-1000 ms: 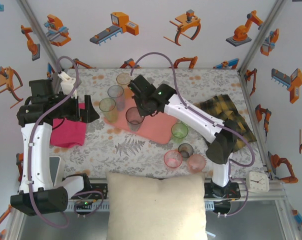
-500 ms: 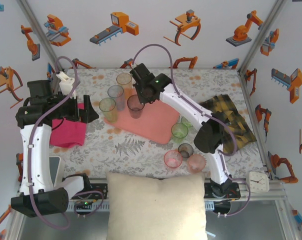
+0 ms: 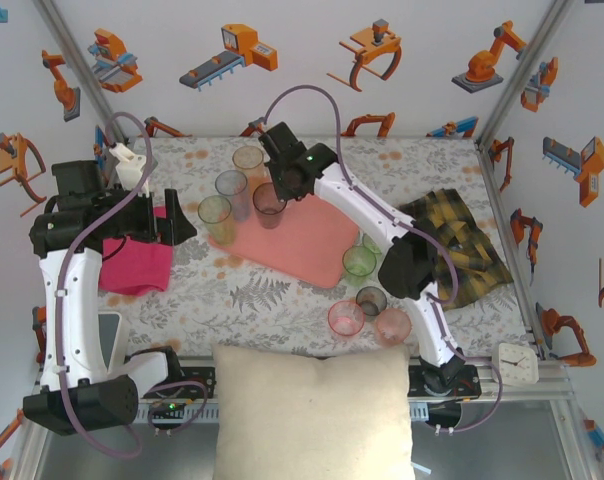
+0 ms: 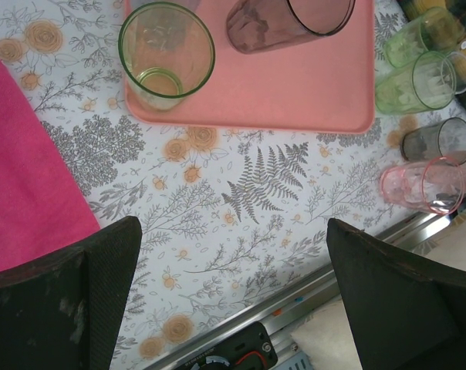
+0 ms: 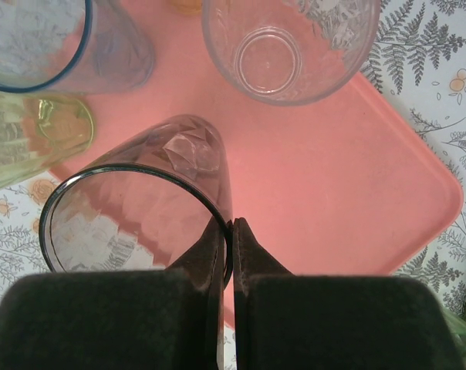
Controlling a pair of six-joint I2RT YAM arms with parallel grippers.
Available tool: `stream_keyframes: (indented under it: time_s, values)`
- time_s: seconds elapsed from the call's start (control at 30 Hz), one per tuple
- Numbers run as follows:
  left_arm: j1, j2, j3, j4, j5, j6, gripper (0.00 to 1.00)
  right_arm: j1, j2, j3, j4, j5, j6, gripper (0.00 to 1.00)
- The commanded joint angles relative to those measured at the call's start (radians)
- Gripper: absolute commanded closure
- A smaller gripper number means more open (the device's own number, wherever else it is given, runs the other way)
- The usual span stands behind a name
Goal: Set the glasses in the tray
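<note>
The right fingers (image 5: 210, 254) are clenched on the rim wall of the smoky tumbler (image 3: 269, 198), one inside and one outside. Over the last second the arm has carried it from the near-left part of the tray (image 3: 312, 245) toward 12 o'clock. It is now over the tray's far-left end, close beside the bluish tumbler (image 5: 55, 46), the green tumbler (image 5: 32, 142) and the clear tumbler (image 5: 291, 46). I cannot tell whether its base already touches the tray. The placing spot looks reached, so letting go is probably the step in hand. The left fingers (image 4: 94, 293) stand released, hovering at 9 o'clock by the magenta cloth (image 3: 137, 262). A grey tumbler (image 3: 371, 300) and a pink tumbler (image 3: 346, 318), among others, wait on the surface (image 3: 262, 295) at 5 o'clock of the tray.
</note>
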Motion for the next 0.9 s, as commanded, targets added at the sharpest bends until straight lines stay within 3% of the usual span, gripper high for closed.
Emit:
stream_keyframes:
  time_s: [0.0, 0.87]
  values:
    - [0.008, -0.023, -0.011, 0.007, 0.034, -0.013, 0.03, -0.011, 0.022, 0.049, 0.034, 0.005, -0.004, 0.95]
    - [0.011, -0.035, -0.021, 0.017, 0.043, -0.018, 0.03, -0.013, 0.090, 0.092, 0.017, -0.007, 0.004, 0.93]
